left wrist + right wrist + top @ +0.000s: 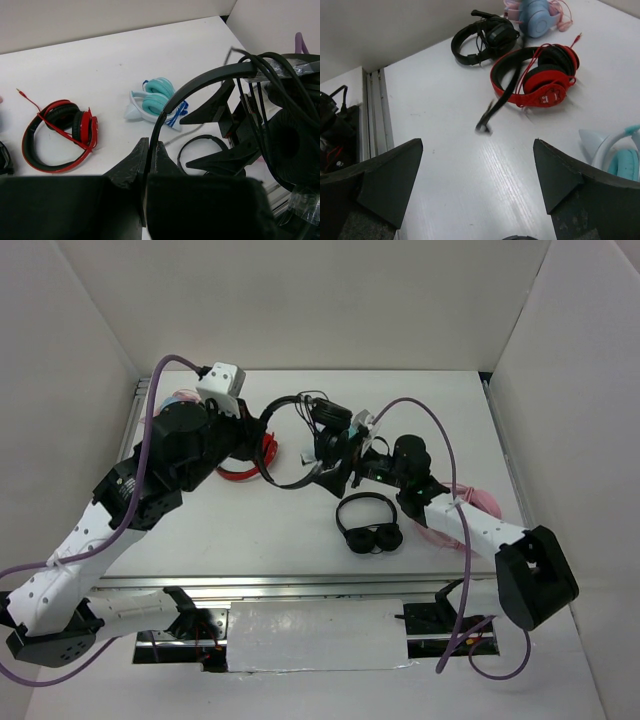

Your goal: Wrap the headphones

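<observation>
at the left of the overhead view, the left gripper [260,432] is clamped tight on the slim headband of the headphones [285,403], held above the white table [430,400] at centre frame. in the left wrist view its fingers [137,160] are pressed together on the band, which arcs up and right to a round earcup [295,145] at the right edge, with strands of thin black cable [260,100] running across it. just right of the headphones in the overhead view the right gripper [340,452] stands spread wide and holds nothing – its own camera shows open tabletop between the two fingers [390,180]. red headphones [250,468] lie on the table beneath the held pair, a black padded pair [368,530] sits lower centre, and a pink pair [475,498] lies toward the right, partly under the right arm.
</observation>
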Available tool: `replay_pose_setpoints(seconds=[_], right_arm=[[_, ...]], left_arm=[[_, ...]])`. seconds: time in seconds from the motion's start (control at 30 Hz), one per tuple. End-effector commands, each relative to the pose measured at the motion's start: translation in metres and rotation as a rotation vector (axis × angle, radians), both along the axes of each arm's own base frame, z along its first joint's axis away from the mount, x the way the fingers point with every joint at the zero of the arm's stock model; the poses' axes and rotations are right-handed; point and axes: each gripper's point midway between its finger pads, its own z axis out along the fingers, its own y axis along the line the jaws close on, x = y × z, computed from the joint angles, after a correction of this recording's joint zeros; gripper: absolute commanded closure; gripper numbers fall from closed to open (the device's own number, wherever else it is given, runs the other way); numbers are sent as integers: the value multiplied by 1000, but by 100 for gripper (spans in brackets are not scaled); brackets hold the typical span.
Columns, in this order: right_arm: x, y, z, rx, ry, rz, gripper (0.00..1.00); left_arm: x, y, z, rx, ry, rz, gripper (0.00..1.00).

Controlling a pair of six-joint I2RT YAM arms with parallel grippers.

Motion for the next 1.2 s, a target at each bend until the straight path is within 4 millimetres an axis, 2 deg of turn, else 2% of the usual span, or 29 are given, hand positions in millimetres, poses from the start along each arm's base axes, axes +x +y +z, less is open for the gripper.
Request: replay_pose_setpoints(seconds=[0.0,0.1,0.17,0.27,0.3,0.33,0.4,0.47,0.5,0.57,0.6,0.63,0.67,0.8,0.87,0.93,0.97,1.0,1.03,1.07,1.17], right_arm=[[1,14,27,28,-177,53,0],[10,28,50,82,-252,53,0],[31,39,67,107,-278,11,0],[67,47,76,175,-230,-93,0],[77,53,63,176,-199,-107,0],[82,55,77,226,-230,-115,0],[87,66,68,262,-176,-70,3],[84,78,57,273,-116,-44,18],[86,82,43,263,-84,-53,36],[81,86,34,272,-66,-57,59],[75,85,20,259,-46,-51,83],[70,83,16,262,-33,-50,95],[70,78,13,265,-28,-66,100],[51,53,1,230,-10,-106,100],[54,32,-2,210,3,-205,100],[58,19,-10,163,16,-234,100],[55,12,-20,126,46,-231,100],[58,3,-25,111,53,-251,100],[56,-2,-24,105,47,-254,100],[50,-6,-37,73,67,-253,100],[34,-9,-52,-18,67,-224,100]], left_arm=[[-5,2,42,-77,-88,-13,100],[-6,-3,44,-76,-92,-43,100],[-6,-3,45,-75,-85,-36,100],[-7,-2,53,-86,-92,-37,100],[-7,-3,53,-86,-92,-39,100],[-6,-2,54,-89,-92,-34,100],[-7,0,58,-85,-95,-28,100],[-7,3,61,-80,-88,-17,100],[-7,4,63,-83,-88,-12,100],[-9,6,68,-87,-95,-11,100],[-9,8,69,-91,-95,-3,100],[-9,10,71,-94,-97,7,100],[-9,12,70,-90,-96,17,100],[0,21,62,-76,-85,93,100],[5,22,51,-59,-68,118,100],[10,27,43,-59,-62,156,100],[11,30,41,-60,-63,173,100],[14,40,40,-79,-61,227,100],[17,44,39,-82,-61,246,100],[19,46,38,-93,-57,262,100],[35,55,28,-78,-27,324,100]])
